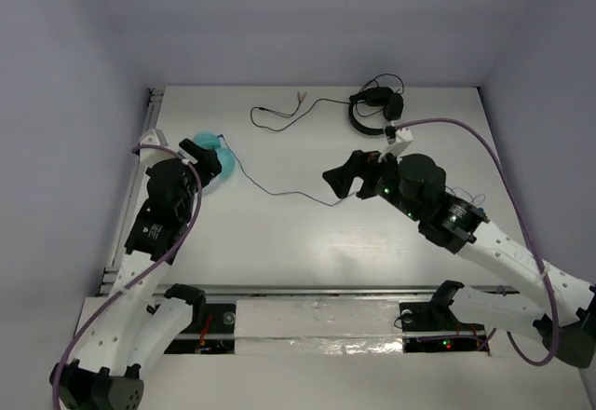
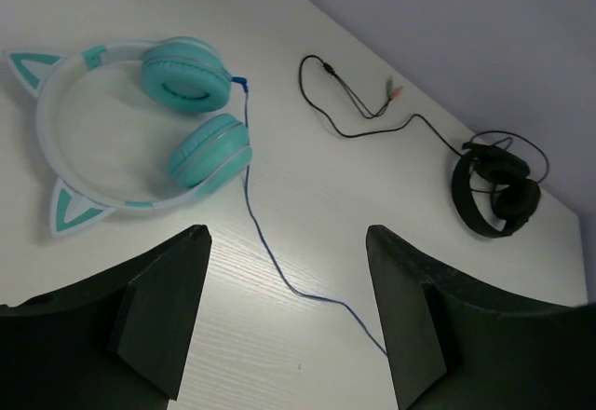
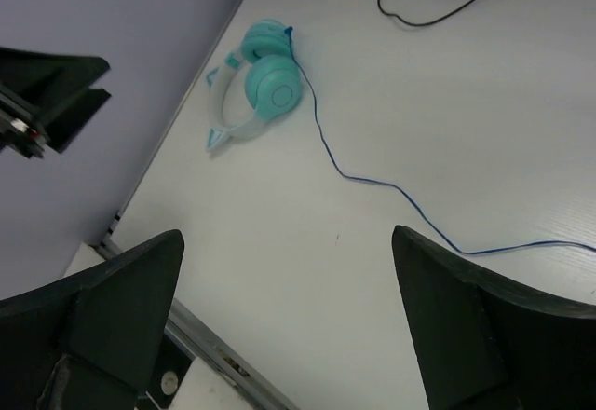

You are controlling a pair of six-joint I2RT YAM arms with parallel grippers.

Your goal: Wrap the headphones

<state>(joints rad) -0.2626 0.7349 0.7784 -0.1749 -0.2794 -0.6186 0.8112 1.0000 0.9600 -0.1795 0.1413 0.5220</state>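
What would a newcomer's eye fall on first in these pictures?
First, the teal over-ear headphones with cat-ear points, lying flat at the left side of the white table. Their thin dark blue cable trails loose, unwrapped, toward the middle. A pair of black headphones lies near the far edge, right of centre.

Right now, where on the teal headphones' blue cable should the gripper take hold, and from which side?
Probably the free end of the blue cable, from straight above with the right gripper: it lies flat and slack on the table, clear of the headphones, nearest that open gripper.
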